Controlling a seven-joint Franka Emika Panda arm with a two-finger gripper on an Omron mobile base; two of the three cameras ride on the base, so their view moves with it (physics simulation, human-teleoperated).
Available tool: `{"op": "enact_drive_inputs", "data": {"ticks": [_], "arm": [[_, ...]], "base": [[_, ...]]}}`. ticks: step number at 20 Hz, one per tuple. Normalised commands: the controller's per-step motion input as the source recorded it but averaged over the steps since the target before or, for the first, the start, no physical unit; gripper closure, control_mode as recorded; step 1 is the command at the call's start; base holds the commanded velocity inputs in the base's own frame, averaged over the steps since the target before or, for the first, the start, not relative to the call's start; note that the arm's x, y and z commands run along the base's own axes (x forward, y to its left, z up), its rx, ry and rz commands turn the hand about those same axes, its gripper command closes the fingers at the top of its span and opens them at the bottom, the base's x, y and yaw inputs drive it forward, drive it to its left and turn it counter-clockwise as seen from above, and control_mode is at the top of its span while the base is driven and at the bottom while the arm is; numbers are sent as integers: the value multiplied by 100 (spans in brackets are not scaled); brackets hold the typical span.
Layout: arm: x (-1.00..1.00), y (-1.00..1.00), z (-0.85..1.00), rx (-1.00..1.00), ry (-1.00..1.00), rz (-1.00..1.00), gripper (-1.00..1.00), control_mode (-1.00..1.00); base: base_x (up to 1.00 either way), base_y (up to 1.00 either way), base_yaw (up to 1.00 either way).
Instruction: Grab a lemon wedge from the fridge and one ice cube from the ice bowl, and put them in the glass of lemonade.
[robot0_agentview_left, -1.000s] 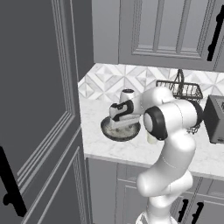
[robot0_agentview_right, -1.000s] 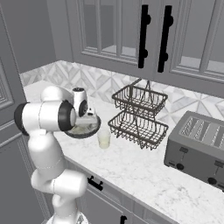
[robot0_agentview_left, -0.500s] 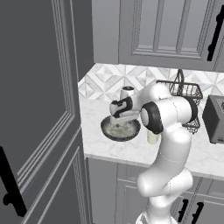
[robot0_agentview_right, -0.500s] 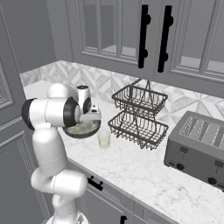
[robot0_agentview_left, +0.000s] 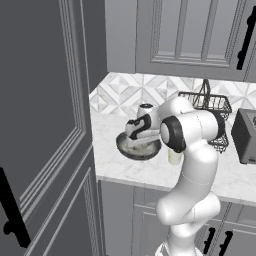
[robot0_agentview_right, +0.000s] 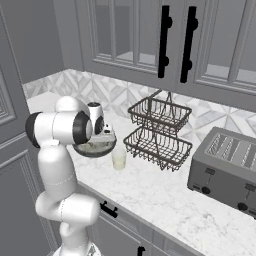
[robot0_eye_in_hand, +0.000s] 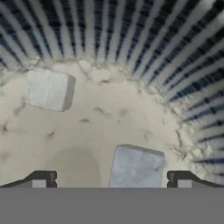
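Wire basket – toaster beside

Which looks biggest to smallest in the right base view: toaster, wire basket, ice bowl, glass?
1. Toaster, though it sits nearer the camera.
2. Wire basket, close behind the toaster in apparent size.
3. Ice bowl, partly hidden by the arm.
4. Glass, clearly smallest.

Two ice cubes are seen in the hand view: one cube at upper left, a second cube between the fingertips. One ice bowl, one glass of lemonade, one two-tier wire basket and one toaster are counted on the counter.
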Motion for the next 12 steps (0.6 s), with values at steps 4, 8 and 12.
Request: {"op": "enact_drive_inputs", "data": {"ticks": [4,8,12], "arm": [[9,15,-9,0,0,0,-100,-100],[-3,28,0,0,0,0,-100,-100],[-16,21,0,0,0,0,-100,-100]], "base": [[0,0,0],[0,0,0],[0,0,0]]}}
